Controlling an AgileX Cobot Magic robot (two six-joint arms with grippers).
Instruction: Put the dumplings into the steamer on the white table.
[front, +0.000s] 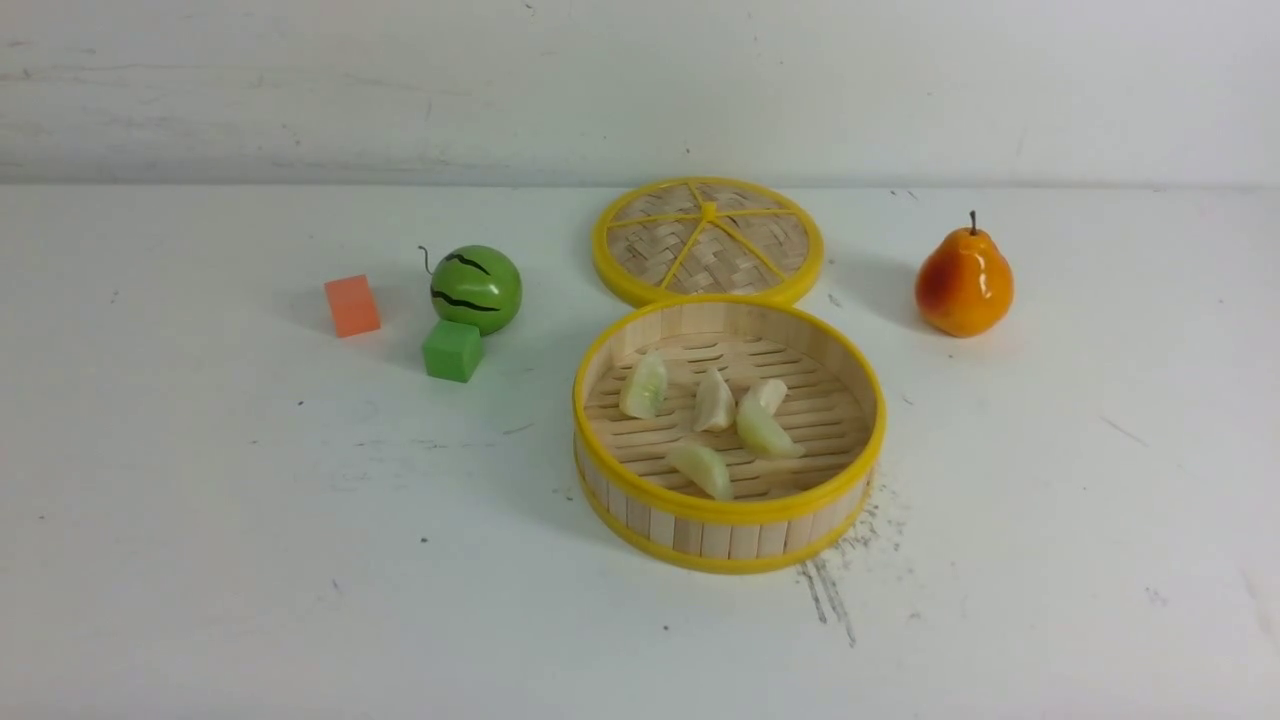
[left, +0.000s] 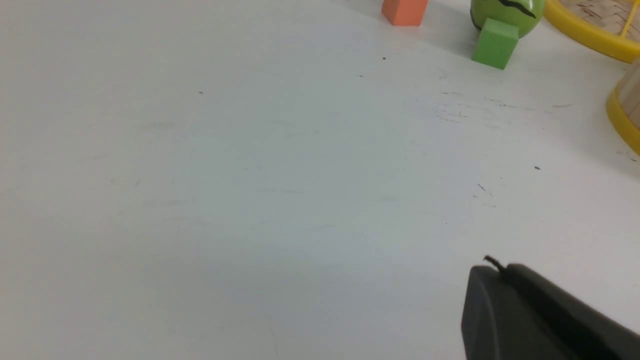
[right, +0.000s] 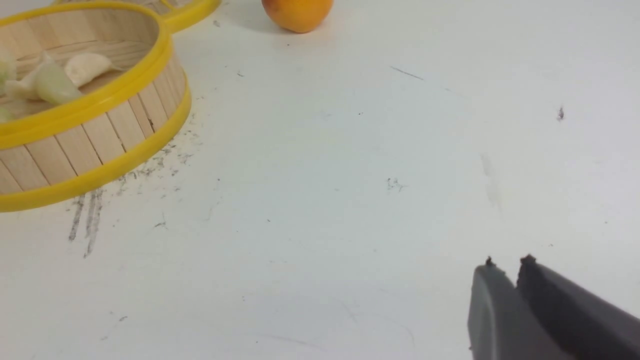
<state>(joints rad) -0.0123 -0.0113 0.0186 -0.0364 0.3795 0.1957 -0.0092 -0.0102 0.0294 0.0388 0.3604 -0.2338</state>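
Front: five dumplings (front: 714, 402) lie inside the steamer (front: 728, 512), centre of bench (front: 200, 560); job looks finished.
Left wrist: my left gripper (left: 492, 265) pressed together, holding nothing.
Right wrist: my right gripper (right: 507, 264) nearly together, holding nothing.

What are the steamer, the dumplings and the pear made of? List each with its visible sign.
Steamer: bamboo or light wood, matte, going by the pale grained slats; its yellow rims look like smooth plastic.
Dumplings: probably plastic or rubber replicas, given the glossy, slightly translucent cream-green surface.
Pear: likely plastic or painted foam, with shiny highlights on orange skin.
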